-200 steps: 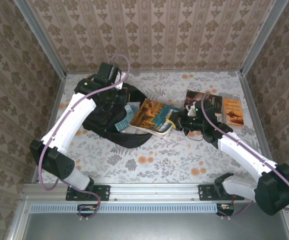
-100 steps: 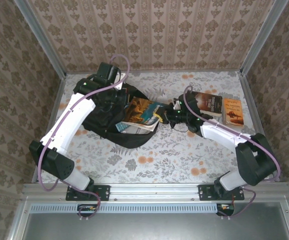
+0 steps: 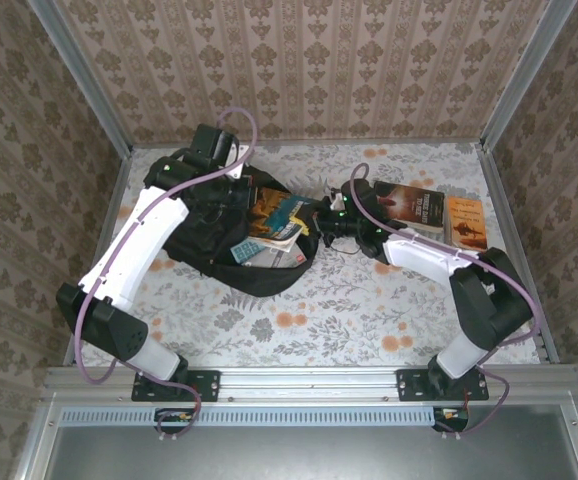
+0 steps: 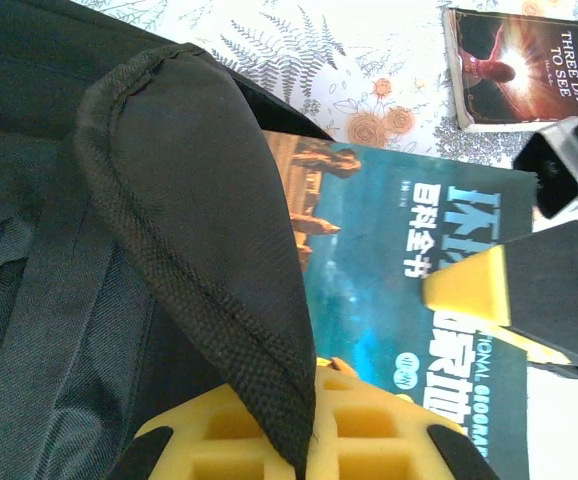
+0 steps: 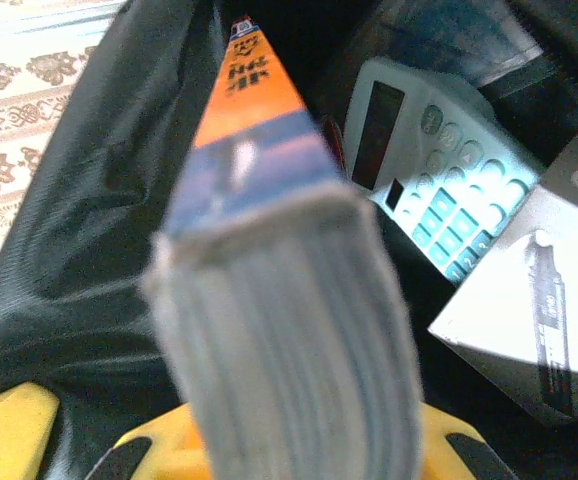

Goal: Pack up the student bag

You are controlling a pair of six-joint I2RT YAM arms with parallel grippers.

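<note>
The student bag (image 3: 204, 250) lies slumped on the floral-patterned table (image 3: 369, 310), a soft black fabric heap with its mouth gaping toward the right hand (image 3: 317, 222). The left hand (image 4: 304, 445) is closed tight on a rounded flap (image 4: 199, 230) of the bag's coarse woven cloth, which rises out from between its yellow foam pads (image 4: 369, 430) (waffle-moulded, by the look of them).

The right hand is clamped on a blue-covered book (image 4: 389, 270), a thick glossy paperback with an orange-and-blue spine and grey page edges. The book stretches straight ahead of that hand, and its far end is inside the bag's opening.

Just beyond the book, to the right of its spine as the right hand sees it, a pale calculator (image 5: 439, 190) with teal keys lies in the bag, and nearer that hand is a grey-white cardboard box (image 5: 529, 320) with sharp corners.

Behind the right hand, flat on the table, are a dark paperback (image 4: 524, 65) titled "Three Days to See" and, past it, an orange book (image 3: 466, 222).
</note>
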